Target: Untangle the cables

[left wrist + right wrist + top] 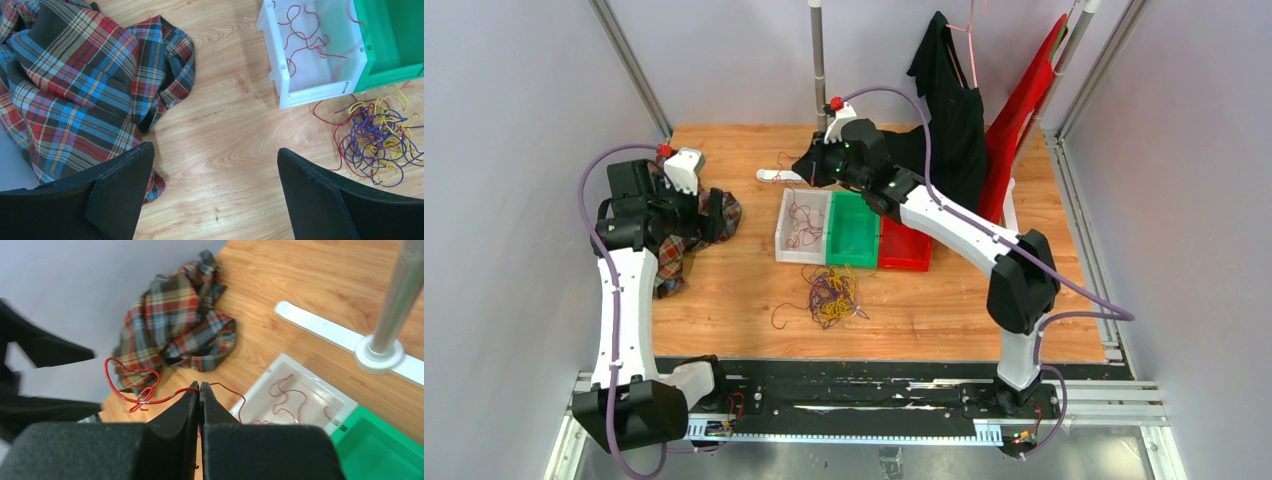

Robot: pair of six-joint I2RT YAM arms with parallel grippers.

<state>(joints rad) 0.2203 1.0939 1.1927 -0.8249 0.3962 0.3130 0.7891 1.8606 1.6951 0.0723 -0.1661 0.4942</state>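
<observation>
The right claw (199, 390), lower centre, pinches a red cable (159, 400) near the white bin (280, 361). The left claw (215, 155) stands spread wide above the wooden tabletop (220, 105).

The surface (225, 150) is wood-grain board with a smooth satin finish. The plaid cloth (75, 85) is matt woven fabric. The white bin (310, 92) is translucent, slightly glossy plastic, and the green bin (395, 72) is opaque plastic. The cables (377, 142) look smooth-coated. The pole (400, 295) is brushed metal. The jaws are matt black and finely grained.
</observation>
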